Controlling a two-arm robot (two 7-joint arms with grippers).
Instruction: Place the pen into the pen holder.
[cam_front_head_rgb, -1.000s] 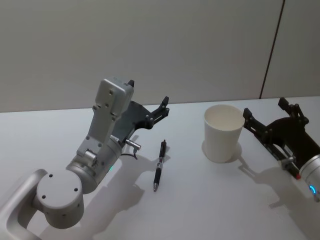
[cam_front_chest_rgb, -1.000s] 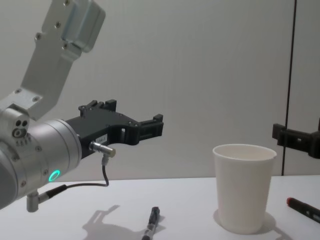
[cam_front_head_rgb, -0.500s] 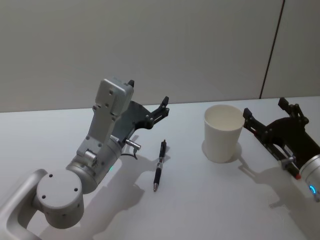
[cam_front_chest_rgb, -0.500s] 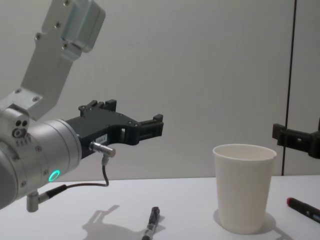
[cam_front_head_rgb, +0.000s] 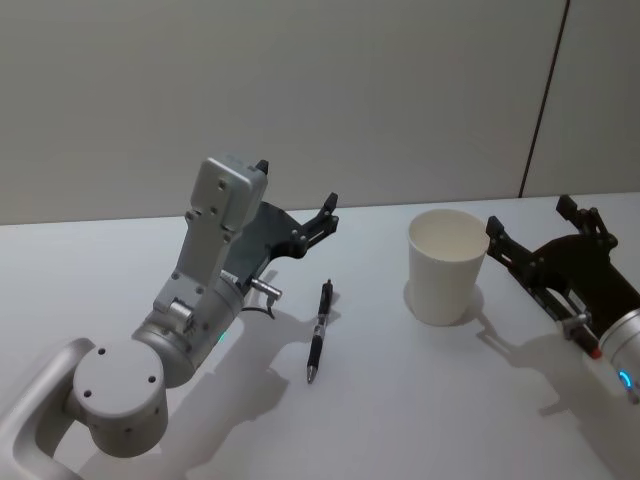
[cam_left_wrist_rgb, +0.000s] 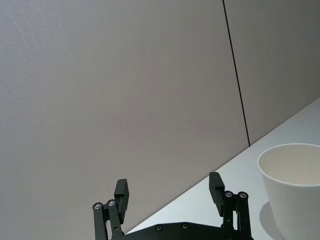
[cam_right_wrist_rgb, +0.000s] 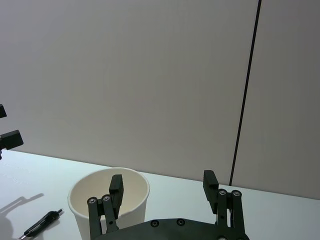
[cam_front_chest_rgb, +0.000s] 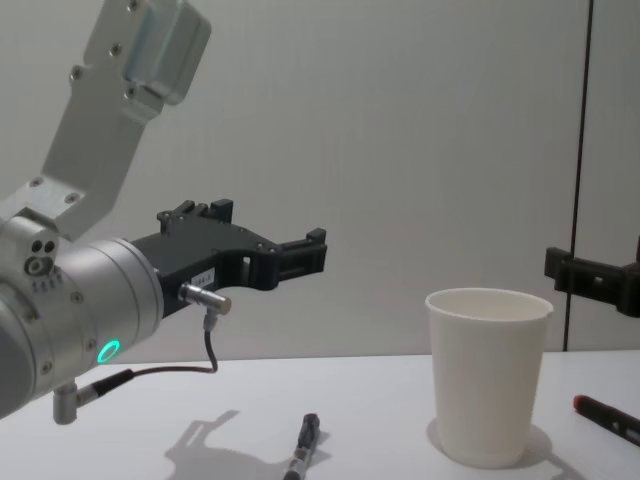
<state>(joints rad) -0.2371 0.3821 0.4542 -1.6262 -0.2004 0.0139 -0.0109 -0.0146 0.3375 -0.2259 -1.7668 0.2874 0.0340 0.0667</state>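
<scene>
A plain white counter (cam_front_head_rgb: 400, 400) runs back to a pale grey wall (cam_front_head_rgb: 300, 100), which has one thin dark vertical seam (cam_front_head_rgb: 545, 100) toward the 2 o'clock side of the head view. Soft shadows of the arms and objects lie on the counter. Set against the pictures from a second and half a second before, nothing has shifted: the arms, the pen and the cup sit exactly where they were. The pen (cam_front_head_rgb: 319, 330) is slim and black. It lies flat on the counter near the middle of the head view, with its clip end toward 12 o'clock and its pointed tip toward 6 o'clock, leaning slightly to 7. The pen holder (cam_front_head_rgb: 446, 270) is a white paper cup with a rolled rim, narrowing a little toward its base. It stands upright with its mouth up, at about 2 o'clock from the pen and well apart from it. The left tool (cam_front_head_rgb: 296, 186) hangs above the counter at about 11 o'clock from the pen, clear of it, with its two black fingers spread wide apart. In the chest view it is raised well above the pen (cam_front_chest_rgb: 303, 450). The right tool (cam_front_head_rgb: 531, 217) sits just beside the cup at its 3 o'clock side, not touching it, and its fingers are also spread open.
</scene>
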